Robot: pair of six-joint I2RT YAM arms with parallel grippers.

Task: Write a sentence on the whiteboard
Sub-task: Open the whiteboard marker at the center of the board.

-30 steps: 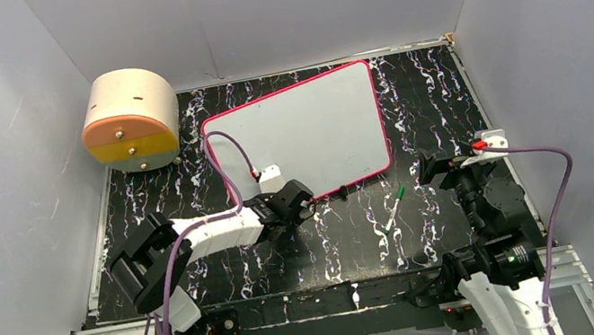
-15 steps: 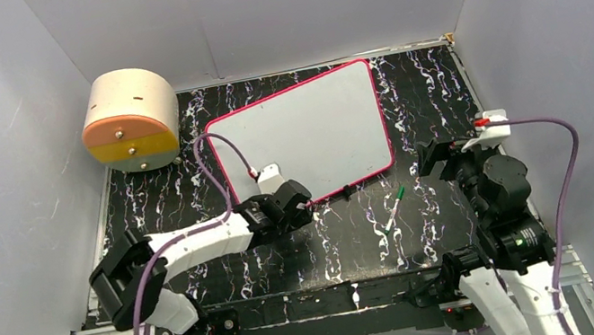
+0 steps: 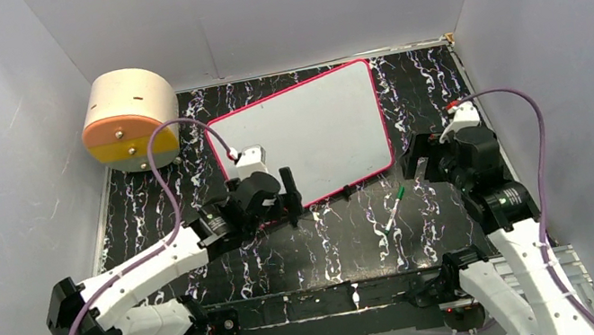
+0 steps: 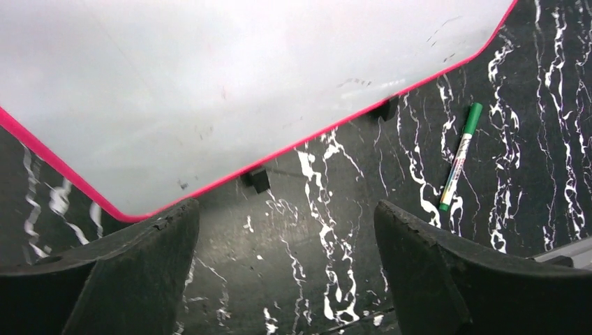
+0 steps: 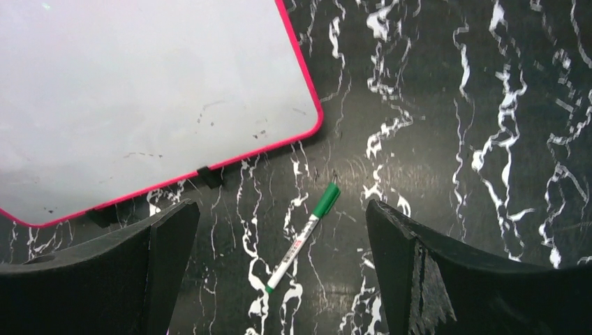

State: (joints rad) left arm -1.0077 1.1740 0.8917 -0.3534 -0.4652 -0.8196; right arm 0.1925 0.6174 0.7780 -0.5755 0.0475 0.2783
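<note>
Whiteboard (image 3: 306, 134) lies flat on the black marbled worktop (image 3: 342, 242), far-centre and skewed, its near right corner toward the right arm. Surface blank: no writing, only faint grey smudges near the near edge.

Pen (image 3: 391, 209), green cap, white barrel, lies loose on the worktop just off the board's near right corner. It touches neither the board nor either arm.

Left gripper (image 3: 290, 198) hovers over the board's near left edge, jaws spread, nothing between them. Right gripper (image 3: 420, 160) hangs beside the board's right edge, jaws spread and empty. Its wrist view shows the pen almost centred between the two fingers, lying slantwise with the cap away from the arm.

Step in hand, as judged: the opening one, fetching the pen. Writing has not begun.

Next move likely falls to the right arm: descend over the barrel, turn the wrist so the jaws close across it rather than along it, then grip mid-barrel. The cap looks on, so it would need pulling before any stroke, probably by the left arm.
</note>
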